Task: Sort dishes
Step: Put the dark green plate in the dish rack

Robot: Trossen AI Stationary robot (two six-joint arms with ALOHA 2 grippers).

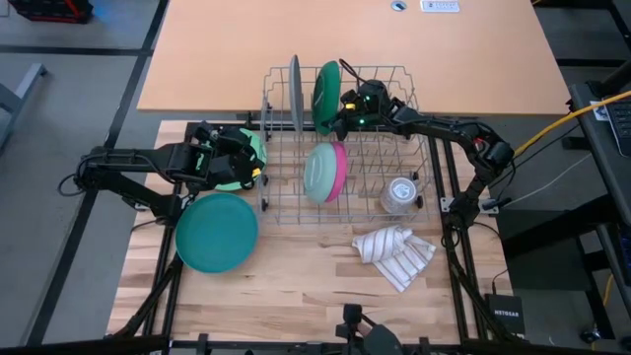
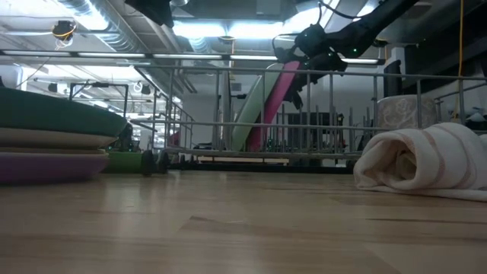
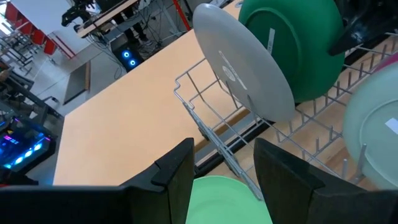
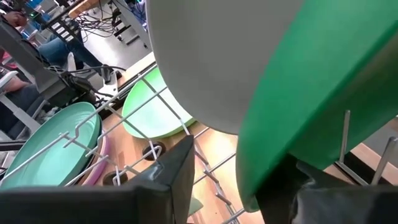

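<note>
Now the right gripper (image 1: pixel 340 102), jaws apart, straddles the dark green plate (image 1: pixel 326 96); withdrawing carelessly could topple it against the grey plate (image 1: pixel 294 94).

My right gripper (image 1: pixel 345 106) at rack's far rail, dark green plate (image 1: pixel 326 96) standing between its fingers. Grey plate (image 1: pixel 295 93) upright just beside, blocks rack's far-left corner. Pale green and pink plates (image 1: pixel 325 173) lean mid-rack. Glass cup (image 1: pixel 399 194) fills rack's near-right corner. Rack's far-right slots free. Striped cloth (image 1: pixel 394 254) lies near table's front edge. Teal plate stack (image 1: pixel 217 232) occupies table's left edge; my left gripper (image 1: pixel 248 160) over light green plate (image 1: pixel 242 163) there.
</note>
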